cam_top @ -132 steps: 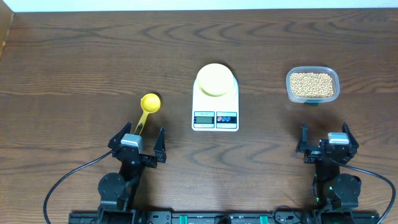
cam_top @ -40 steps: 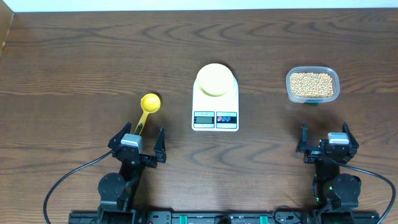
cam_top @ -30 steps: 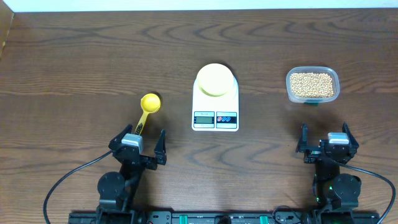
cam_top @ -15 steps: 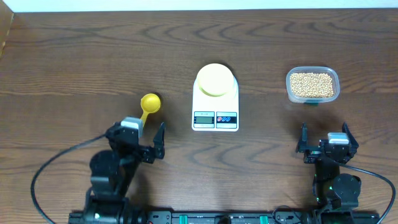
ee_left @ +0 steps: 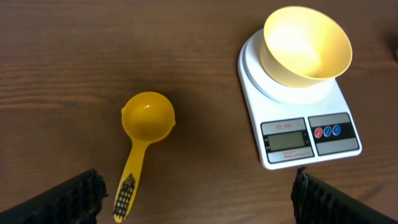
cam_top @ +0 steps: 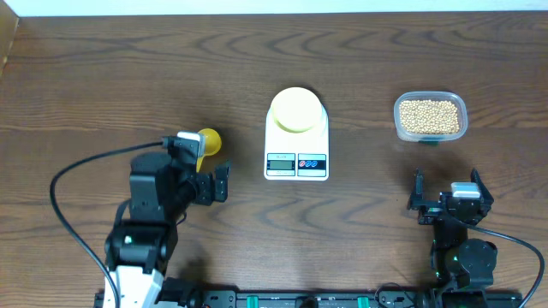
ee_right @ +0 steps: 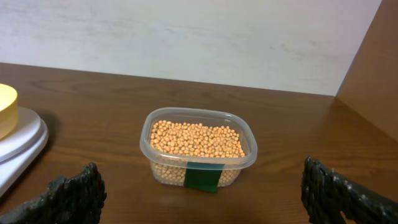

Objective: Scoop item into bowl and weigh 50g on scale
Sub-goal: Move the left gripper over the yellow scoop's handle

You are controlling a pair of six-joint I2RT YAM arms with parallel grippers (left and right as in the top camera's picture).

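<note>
The tan beans (cam_top: 430, 115) (ee_right: 196, 138) fill a clear tub (cam_top: 430, 118) (ee_right: 199, 150) at the right. The pale-yellow bowl (cam_top: 296, 109) (ee_left: 305, 43) stands empty on the white scale (cam_top: 296, 158) (ee_left: 305, 134) at the centre. A yellow measuring spoon (cam_top: 208, 139) (ee_left: 147, 118) lies left of the scale. My left gripper (cam_top: 195, 181) (ee_left: 199, 205) hovers open above the spoon's handle, which lies near its left finger. Open as well, my right gripper (cam_top: 454, 201) (ee_right: 202, 205) rests near the table's front edge, facing the tub from a short way off.
Dark wooden table (cam_top: 103, 77) all round. A green tape label (ee_right: 202, 177) marks the tub's near wall. The scale's edge and the bowl's rim (ee_right: 5, 112) show at the left of the right wrist view. A black cable (cam_top: 77, 171) loops left of the left arm.
My left arm has risen and moved forward from the table's front edge to above the spoon's handle, jaws still open. The right arm, spoon, bowl and tub have not moved.
</note>
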